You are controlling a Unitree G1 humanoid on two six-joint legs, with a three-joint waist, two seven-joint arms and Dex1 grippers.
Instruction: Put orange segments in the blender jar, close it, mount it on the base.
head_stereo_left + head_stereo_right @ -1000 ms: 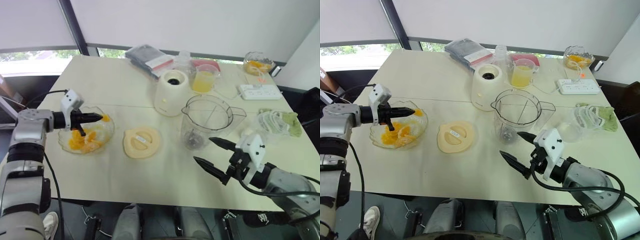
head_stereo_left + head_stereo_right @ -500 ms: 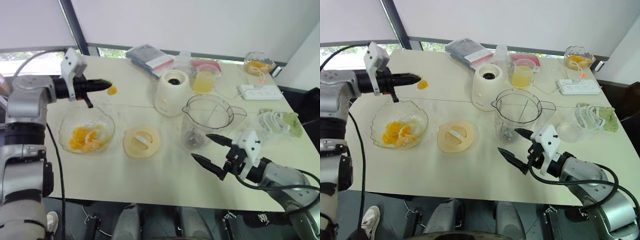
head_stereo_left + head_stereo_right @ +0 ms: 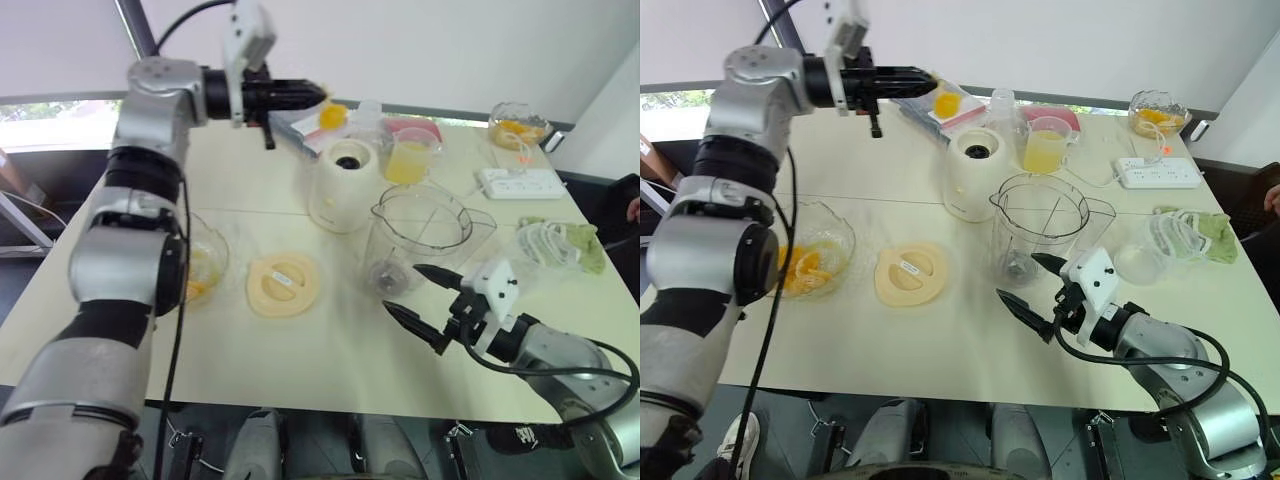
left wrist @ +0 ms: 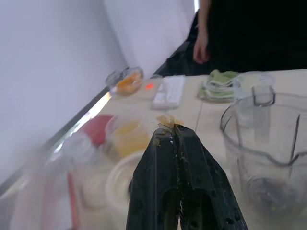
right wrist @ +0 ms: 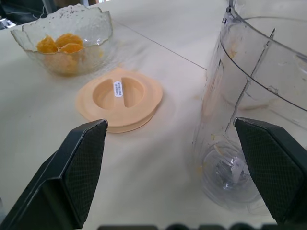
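My left gripper [image 3: 318, 95] is raised level over the back of the table, shut on one orange segment [image 3: 333, 115] that hangs at its tip, above and just behind the cream-white base [image 3: 343, 185]. More orange segments [image 5: 60, 45] lie in the scalloped glass bowl [image 5: 96, 28] at the left, partly hidden by my left arm in the eye views. The clear blender jar [image 3: 420, 235] stands open to the right of the base, blades [image 5: 228, 170] at its bottom. My right gripper [image 3: 402, 290] is open just in front of the jar, touching nothing.
The flat cream lid [image 3: 283, 284] lies between bowl and jar. A cup of yellow juice [image 3: 408, 160], a power strip [image 3: 520, 182], a second bowl [image 3: 517, 125], a flat packet [image 3: 295, 110] and a cloth with cable [image 3: 560, 245] sit behind and right. A person [image 4: 240, 28] stands beyond the table.
My left gripper lifted out of the bowl and swung up and to the right with the orange segment, now over the base. The right gripper has stayed put.
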